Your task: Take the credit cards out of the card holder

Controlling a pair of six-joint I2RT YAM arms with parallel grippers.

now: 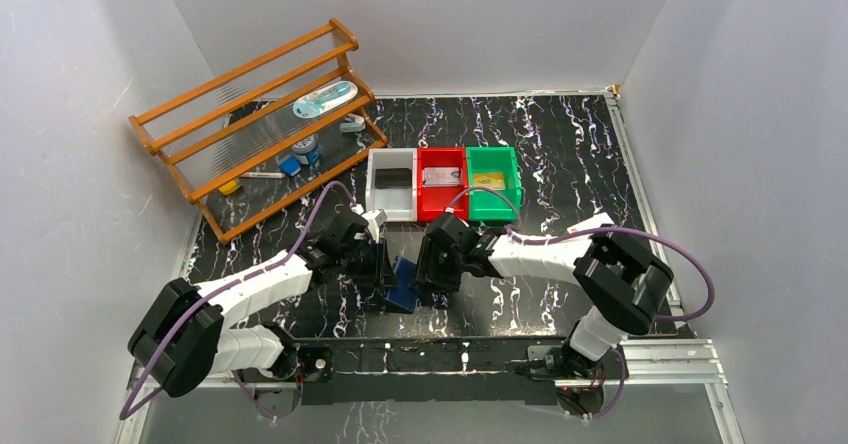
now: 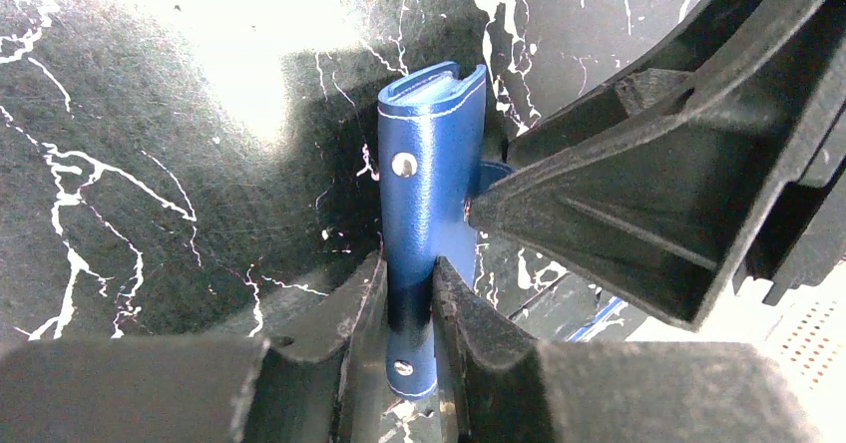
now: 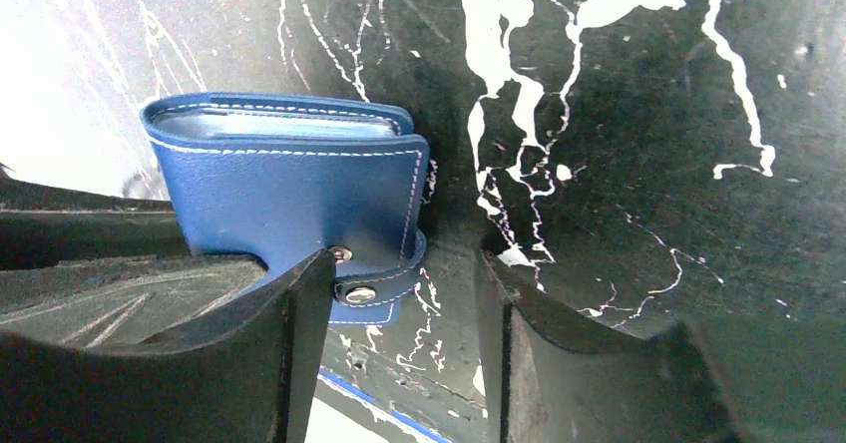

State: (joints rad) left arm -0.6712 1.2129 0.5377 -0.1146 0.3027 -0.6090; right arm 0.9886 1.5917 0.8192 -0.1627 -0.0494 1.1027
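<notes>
Left gripper [image 2: 409, 278] is clenched on the card holder [image 2: 429, 154], both fingers pinching its dark blue cover low down. The holder stands on edge, folded shut, with its snap strap wrapped round the open side. The right gripper [image 3: 399, 288] sits just beside it, jaws part open with the holder's strapped edge between them, and one finger [image 3: 289, 333] touches the strap end.

From above, the holder lies between the two grippers on the black marbled desk [image 1: 560, 164]. Beyond the holder stand three bins in a row:
- The white bin [image 1: 390, 210] has a black card [image 1: 394, 176] inside.
- The red bin [image 1: 440, 207] has a silvery-grey card [image 1: 441, 176].
- The green bin [image 1: 492, 151] has a gold card [image 1: 489, 180].

Further back and left of the holder stands a wooden rack [image 1: 250, 74].
</notes>
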